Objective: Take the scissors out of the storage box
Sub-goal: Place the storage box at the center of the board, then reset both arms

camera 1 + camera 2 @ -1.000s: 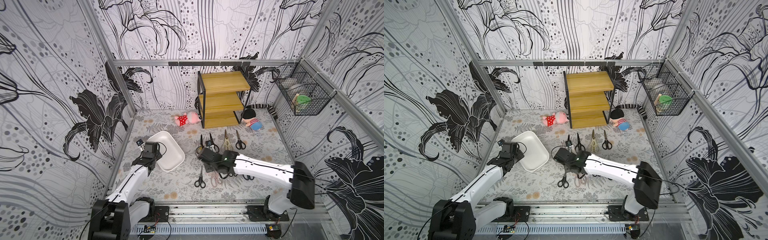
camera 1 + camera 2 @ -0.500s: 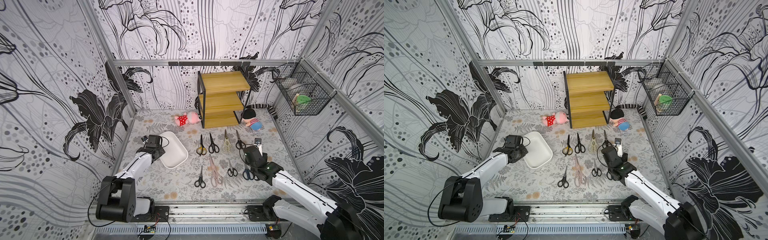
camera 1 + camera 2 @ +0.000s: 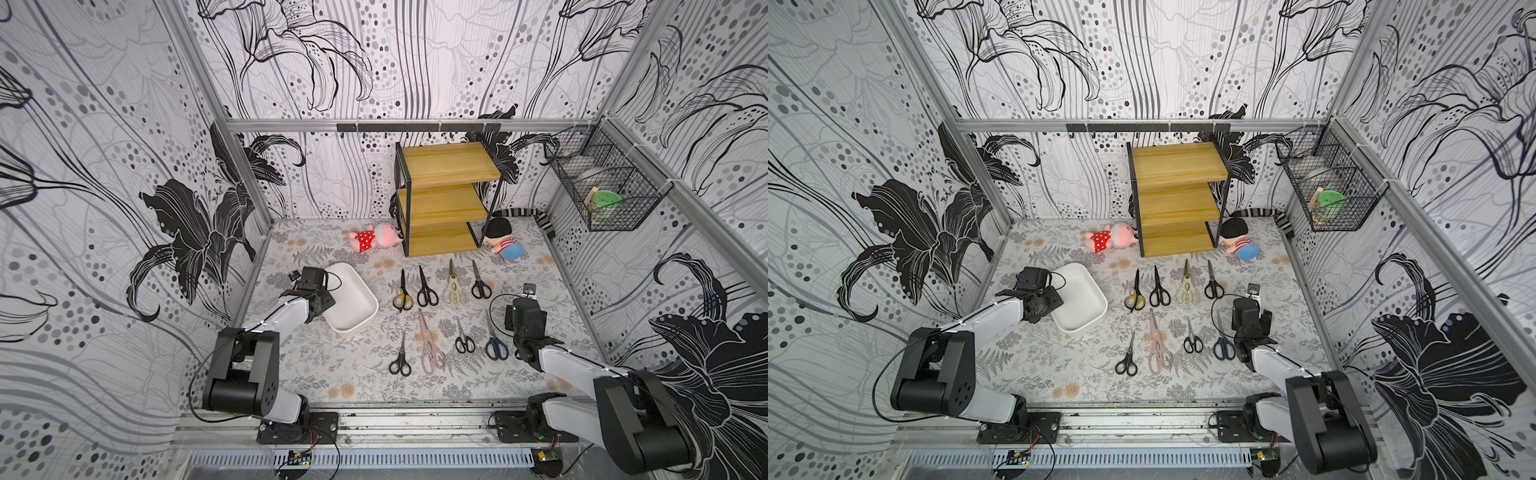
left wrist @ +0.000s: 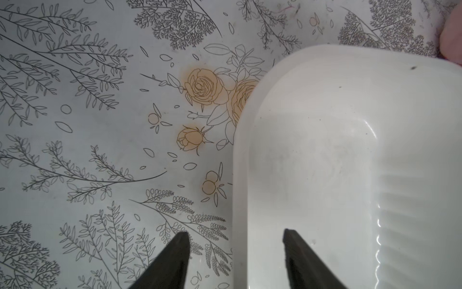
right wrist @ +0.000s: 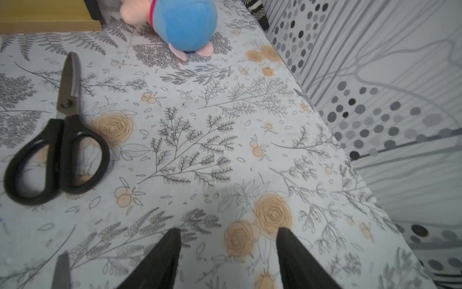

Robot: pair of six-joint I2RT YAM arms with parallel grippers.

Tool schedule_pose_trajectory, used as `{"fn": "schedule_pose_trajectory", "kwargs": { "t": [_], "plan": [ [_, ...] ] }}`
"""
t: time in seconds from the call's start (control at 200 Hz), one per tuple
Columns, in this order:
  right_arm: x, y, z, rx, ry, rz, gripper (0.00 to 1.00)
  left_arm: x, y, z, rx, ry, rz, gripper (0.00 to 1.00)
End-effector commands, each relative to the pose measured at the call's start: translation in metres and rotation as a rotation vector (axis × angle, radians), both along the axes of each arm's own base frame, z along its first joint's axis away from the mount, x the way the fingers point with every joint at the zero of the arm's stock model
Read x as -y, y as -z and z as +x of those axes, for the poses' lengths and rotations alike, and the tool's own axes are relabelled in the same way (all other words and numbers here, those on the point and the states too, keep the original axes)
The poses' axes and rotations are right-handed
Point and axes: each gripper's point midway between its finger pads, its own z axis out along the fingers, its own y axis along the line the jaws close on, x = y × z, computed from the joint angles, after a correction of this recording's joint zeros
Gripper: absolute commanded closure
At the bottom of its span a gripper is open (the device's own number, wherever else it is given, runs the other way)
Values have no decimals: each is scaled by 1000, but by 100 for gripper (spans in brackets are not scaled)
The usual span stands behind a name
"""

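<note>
The storage box (image 3: 351, 297) (image 3: 1079, 297), a shallow white tub, lies empty at the mat's left. My left gripper (image 4: 235, 234) (image 3: 326, 301) is open astride its near rim (image 4: 240, 175), one finger inside and one outside. Several scissors lie in two rows on the mat: yellow-black (image 3: 402, 293), black (image 3: 427, 289), cream (image 3: 453, 286) and black (image 3: 480, 284) (image 5: 57, 155) behind; small black (image 3: 400, 357), pale pink (image 3: 430, 349), small black (image 3: 463, 338) and dark blue (image 3: 494, 343) in front. Just right of the blue pair, my right gripper (image 5: 228, 230) (image 3: 523, 307) is open and empty over bare mat.
A wooden shelf (image 3: 446, 199) stands at the back. Beside it lie a pink doll in a red dress (image 3: 374, 239) and a doll in blue trousers (image 3: 505, 245) (image 5: 185, 22). A black wire basket (image 3: 606, 187) hangs on the right wall. Patterned walls enclose the mat.
My right arm has pulled back from the middle of the mat to the right side, jaws wider. My left gripper, shut on the box rim before, has opened, and the arm has come down a little.
</note>
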Motion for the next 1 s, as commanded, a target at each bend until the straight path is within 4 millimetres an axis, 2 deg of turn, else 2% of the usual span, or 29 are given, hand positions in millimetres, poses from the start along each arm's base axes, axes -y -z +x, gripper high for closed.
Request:
{"fn": "schedule_pose_trajectory", "kwargs": {
  "t": [0.0,0.015,0.085,0.2,0.23,0.265,0.295,0.385,0.42,0.435,0.456,0.491,0.516,0.571,0.626,0.641,0.661,0.776,0.891,0.996],
  "plan": [
    [-5,-45,40,230,-70,33,33,-1,-27,19,69,18,14,3],
    [-5,-46,42,242,-77,41,33,-1,-32,21,79,21,17,0],
    [-5,-53,51,298,-94,62,32,-3,-55,28,128,41,42,3],
    [-10,-51,69,290,-145,13,31,-13,-99,35,245,80,141,3],
    [-12,-43,73,266,-157,24,31,-15,-109,36,284,93,174,3],
    [-13,-48,76,280,-167,11,31,-18,-119,35,330,113,213,3],
    [-18,-41,75,245,-197,30,31,-20,-126,34,374,136,252,3],
    [-20,-49,67,314,-228,37,30,-24,-139,25,525,170,341,3],
    [-19,-48,60,334,-234,50,29,-25,-133,17,565,174,365,3],
    [-18,-48,58,349,-237,57,28,-26,-138,15,603,171,375,3],
    [-18,-46,55,360,-243,64,21,-26,-137,11,634,172,387,3],
    [-16,-47,51,406,-241,48,18,-26,-132,4,678,176,401,3],
    [-16,-53,51,433,-241,44,15,-26,-132,0,718,174,409,3],
    [-17,-43,51,370,-242,56,11,-27,-123,-8,764,164,414,2],
    [-16,-48,51,395,-242,51,9,-28,-116,-14,793,150,411,2],
    [-16,-46,51,382,-241,55,0,-28,-114,-15,799,146,411,2],
    [-16,-46,52,384,-242,52,4,-29,-111,-16,801,140,410,2],
    [-16,-48,51,395,-241,50,5,-29,-102,-16,831,135,421,2],
    [-16,-46,52,385,-243,52,5,-29,-118,-4,912,142,474,2],
    [-16,-47,52,390,-241,51,5,-21,-121,15,941,183,473,2]
  ]
}}
